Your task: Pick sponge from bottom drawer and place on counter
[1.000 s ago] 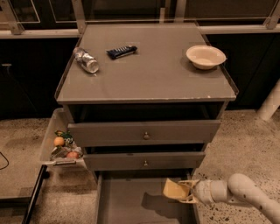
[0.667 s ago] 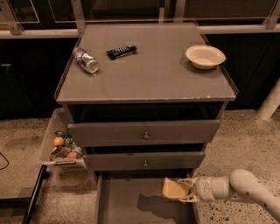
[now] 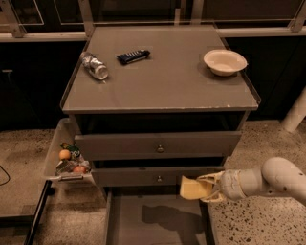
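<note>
Speckled floor (image 3: 267,139), dim light. Dark glass panels (image 3: 57,12) over pale rail (image 3: 43,36) across top of frame. White post (image 3: 295,112) right edge. Lower right: end effector (image 3: 203,189) clamping sponge (image 3: 191,188).

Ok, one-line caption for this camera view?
The gripper holds the sponge above the open bottom drawer, well below the counter.

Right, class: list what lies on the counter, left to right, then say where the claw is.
Bottle → dark bar → bowl. The claw is lower right, over the bottom drawer, holding the sponge.
</note>
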Controlling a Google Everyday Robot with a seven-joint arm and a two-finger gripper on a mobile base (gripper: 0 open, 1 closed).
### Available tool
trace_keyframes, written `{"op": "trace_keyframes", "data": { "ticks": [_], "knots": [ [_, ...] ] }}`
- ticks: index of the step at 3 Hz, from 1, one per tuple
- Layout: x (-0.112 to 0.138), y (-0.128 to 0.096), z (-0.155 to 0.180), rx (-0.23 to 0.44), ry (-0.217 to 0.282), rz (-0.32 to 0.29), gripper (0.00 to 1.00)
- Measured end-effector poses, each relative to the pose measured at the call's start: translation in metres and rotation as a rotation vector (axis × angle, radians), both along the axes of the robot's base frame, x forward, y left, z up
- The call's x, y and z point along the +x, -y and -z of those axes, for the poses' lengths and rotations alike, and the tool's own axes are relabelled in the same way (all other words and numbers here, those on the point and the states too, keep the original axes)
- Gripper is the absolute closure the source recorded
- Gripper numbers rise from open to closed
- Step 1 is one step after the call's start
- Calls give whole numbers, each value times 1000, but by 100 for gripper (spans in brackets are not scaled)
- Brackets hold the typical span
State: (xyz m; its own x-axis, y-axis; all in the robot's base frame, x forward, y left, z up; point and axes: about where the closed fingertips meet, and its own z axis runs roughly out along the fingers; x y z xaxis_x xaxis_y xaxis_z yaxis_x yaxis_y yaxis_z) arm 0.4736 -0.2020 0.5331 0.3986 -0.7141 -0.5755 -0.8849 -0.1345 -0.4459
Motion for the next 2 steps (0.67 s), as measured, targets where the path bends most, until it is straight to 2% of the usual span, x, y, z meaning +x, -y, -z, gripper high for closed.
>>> {"op": "trace_keyframes", "data": {
  "ticks": [1, 2],
  "knots": [
    [18, 5, -69, -27, 52, -6, 100],
    [27, 12, -132, -5, 114, 2, 100]
  ]
}}
